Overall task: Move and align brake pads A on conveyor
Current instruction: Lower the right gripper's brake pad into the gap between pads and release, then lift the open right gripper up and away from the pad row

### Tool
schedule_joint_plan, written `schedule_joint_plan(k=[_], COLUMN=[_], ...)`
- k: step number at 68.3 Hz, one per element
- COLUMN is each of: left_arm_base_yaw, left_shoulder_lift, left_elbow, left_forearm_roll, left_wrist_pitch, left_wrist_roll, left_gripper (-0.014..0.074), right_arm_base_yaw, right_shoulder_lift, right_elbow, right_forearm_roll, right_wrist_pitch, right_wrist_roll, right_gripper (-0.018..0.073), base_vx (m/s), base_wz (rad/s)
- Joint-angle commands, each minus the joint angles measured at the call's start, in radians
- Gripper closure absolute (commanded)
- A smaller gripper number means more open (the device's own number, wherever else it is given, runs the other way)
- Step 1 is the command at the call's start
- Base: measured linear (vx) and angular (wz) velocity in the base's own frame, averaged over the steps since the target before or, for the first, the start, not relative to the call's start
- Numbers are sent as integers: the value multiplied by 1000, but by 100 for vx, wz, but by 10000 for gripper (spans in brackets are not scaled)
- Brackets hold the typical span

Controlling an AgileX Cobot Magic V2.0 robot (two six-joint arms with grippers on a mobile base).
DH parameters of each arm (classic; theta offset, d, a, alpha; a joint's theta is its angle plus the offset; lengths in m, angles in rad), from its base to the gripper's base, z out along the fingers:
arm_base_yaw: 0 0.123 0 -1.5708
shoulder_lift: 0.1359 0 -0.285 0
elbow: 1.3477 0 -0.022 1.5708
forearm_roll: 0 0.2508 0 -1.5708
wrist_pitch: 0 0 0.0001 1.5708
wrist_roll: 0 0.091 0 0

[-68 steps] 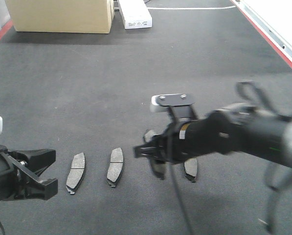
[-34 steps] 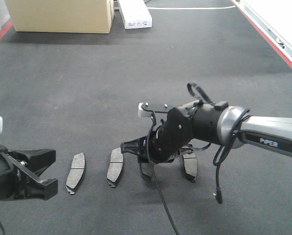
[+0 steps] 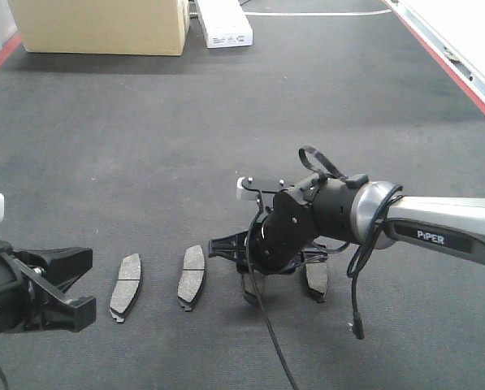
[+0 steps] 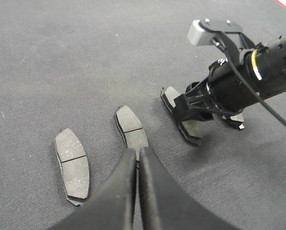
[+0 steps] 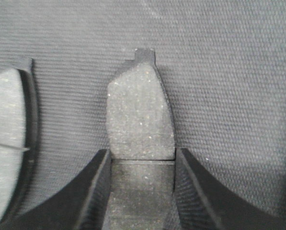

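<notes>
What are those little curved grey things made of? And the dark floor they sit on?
The brake pads look like gritty pressed material: matte grey, grainy, speckled with tiny pale flecks, probably on a thin dark backing plate. The conveyor looks like woven fabric or rubbery belt, matte charcoal with fine ribbed lines.

Even, soft overhead light, faint shadows; right wrist view slightly soft.

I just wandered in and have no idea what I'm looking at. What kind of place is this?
Probably a factory or workshop test line: brake pads lie in a row on a wide charcoal conveyor with red edge strips, and a cardboard box stands at its far end.
</notes>
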Motion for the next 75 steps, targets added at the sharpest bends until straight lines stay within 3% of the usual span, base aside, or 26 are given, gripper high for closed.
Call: schedule_joint_plan(k=[1,35,56,64,75], left_arm_base_yaw=[-4,-4,-4,-4,-4], left_shoulder_lift=[-9,-9,-9,-9,-9], left_elbow=[-27,-27,-27,-27,-27], left_forearm_roll=[4,4,4,4,4], left_wrist_pitch=[-60,-60,-60,-60,-60], left_wrist_roll=[-3,-3,-3,-3,-3], left_gripper=[603,603,603,603,603], right_arm_base_yaw=[-3,-3,10,50,55], right_shoulder_lift=[-50,-83,-269,-394,-595], right_elbow=[-31,-32,0,87,238], right_forearm_roll=[-16,-16,-41,-128,-260], right_wrist_pitch=[-31,-11,67,0,-48], right_wrist_roll=[9,22,-7,-4,95], right_gripper=[481,162,157,159,214], base_vx=[0,0,0,0,0], base_wz=[0,0,0,0,0])
